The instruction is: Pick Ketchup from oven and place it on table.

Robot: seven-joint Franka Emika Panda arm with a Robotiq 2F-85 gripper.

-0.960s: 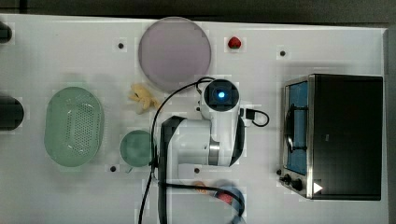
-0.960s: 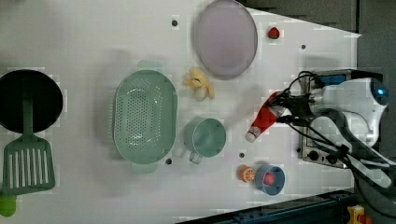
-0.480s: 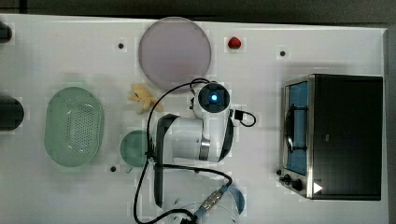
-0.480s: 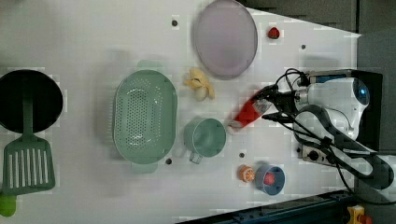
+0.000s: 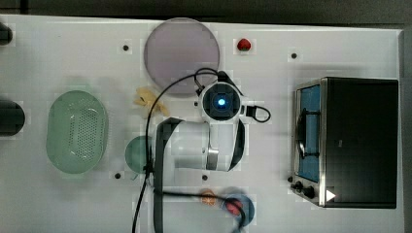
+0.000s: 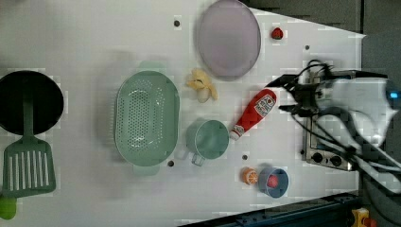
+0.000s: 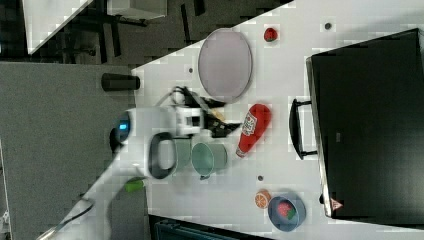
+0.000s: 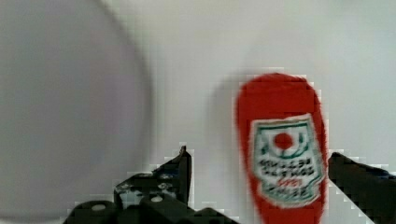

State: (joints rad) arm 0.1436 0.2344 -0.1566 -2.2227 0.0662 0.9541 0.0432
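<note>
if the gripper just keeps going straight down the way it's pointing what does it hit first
Most likely the ketchup bottle: in the wrist view it lies on the white table between the open gripper's fingers. How high the gripper sits above it is unclear.

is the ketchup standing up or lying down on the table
Lying down. The ketchup rests on its side on the table, label up, cap toward the green cup.

Arm's wrist end [image 5: 221,102], blue light lit, over white table [image 5: 340,48]. Lilac plate [image 5: 183,54] just beyond it toward the top view's top; strawberry [image 5: 244,44] near plate. Oven [image 5: 347,141] well apart, to the top view's right. Green colander [image 5: 77,131] far to the top view's left; teal cup [image 5: 136,153] nearer.
</note>
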